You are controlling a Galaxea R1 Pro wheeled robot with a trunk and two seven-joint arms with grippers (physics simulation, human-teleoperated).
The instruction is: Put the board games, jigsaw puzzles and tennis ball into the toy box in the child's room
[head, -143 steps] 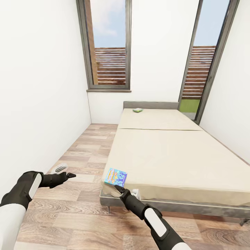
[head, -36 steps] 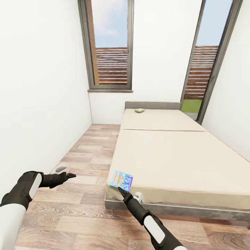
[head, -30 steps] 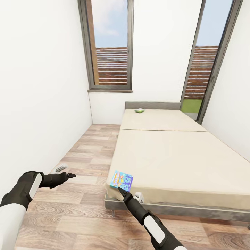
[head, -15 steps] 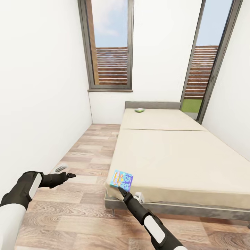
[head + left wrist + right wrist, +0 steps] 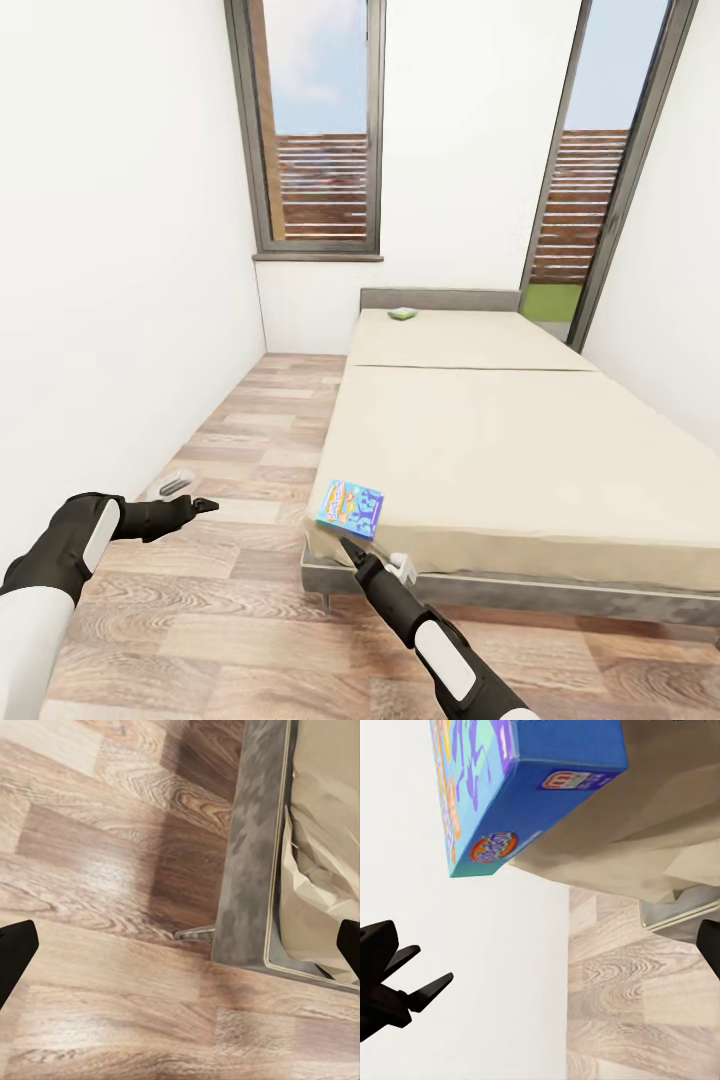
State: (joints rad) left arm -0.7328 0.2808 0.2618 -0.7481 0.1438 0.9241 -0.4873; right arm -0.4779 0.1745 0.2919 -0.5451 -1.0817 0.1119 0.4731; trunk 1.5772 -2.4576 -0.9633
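Because the blue board game [image 5: 350,507] lies flat on the near corner of the bed [image 5: 520,440], just inside the mattress edge, we bring our right gripper [image 5: 352,549] up low beside that corner, its fingers spread and empty, apart from the box so they can close on its thin edge. A second game box [image 5: 402,314] sits at the far end of the bed, by the headboard. Our left gripper [image 5: 203,505] hangs over the floor well away from the bed, fingers parted, holding nothing, kept clear of the reach.
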